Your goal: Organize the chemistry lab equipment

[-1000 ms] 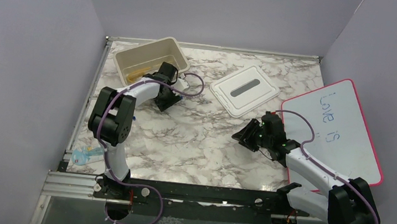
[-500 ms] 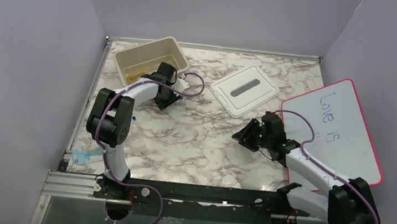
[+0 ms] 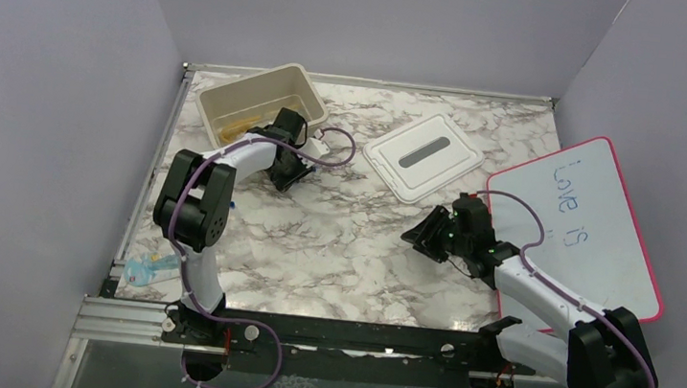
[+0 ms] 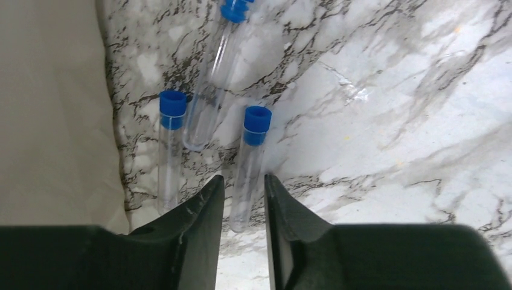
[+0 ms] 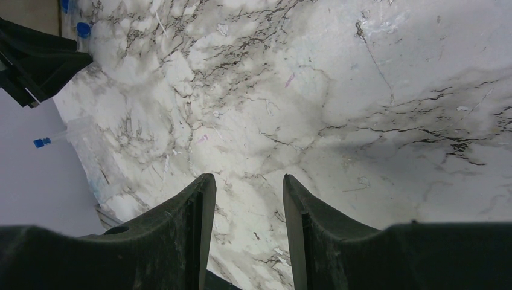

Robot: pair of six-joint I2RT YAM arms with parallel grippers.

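Three clear test tubes with blue caps lie on the marble beside the beige bin's wall [image 4: 54, 121]: a left one [image 4: 171, 151], a longer middle one [image 4: 211, 90] and a right one [image 4: 250, 163]. My left gripper [image 4: 244, 178] stands low at the bin's near corner [image 3: 284, 173], its fingers narrowed onto the closed end of the right tube, which still lies on the table. An amber item [image 3: 236, 127] sits inside the bin [image 3: 265, 78]. My right gripper [image 5: 244, 176] hovers open over bare marble at centre right [image 3: 422, 236], with nothing between its fingers.
A white lid [image 3: 424, 156] lies at the back centre. The red-bordered whiteboard [image 3: 577, 228] covers the right side. A clear packet with blue parts [image 3: 144, 269] lies at the table's near left edge.
The left gripper's fingers have narrowed around the tube's end while the arm shifted slightly beside the bin. The right arm has not moved.
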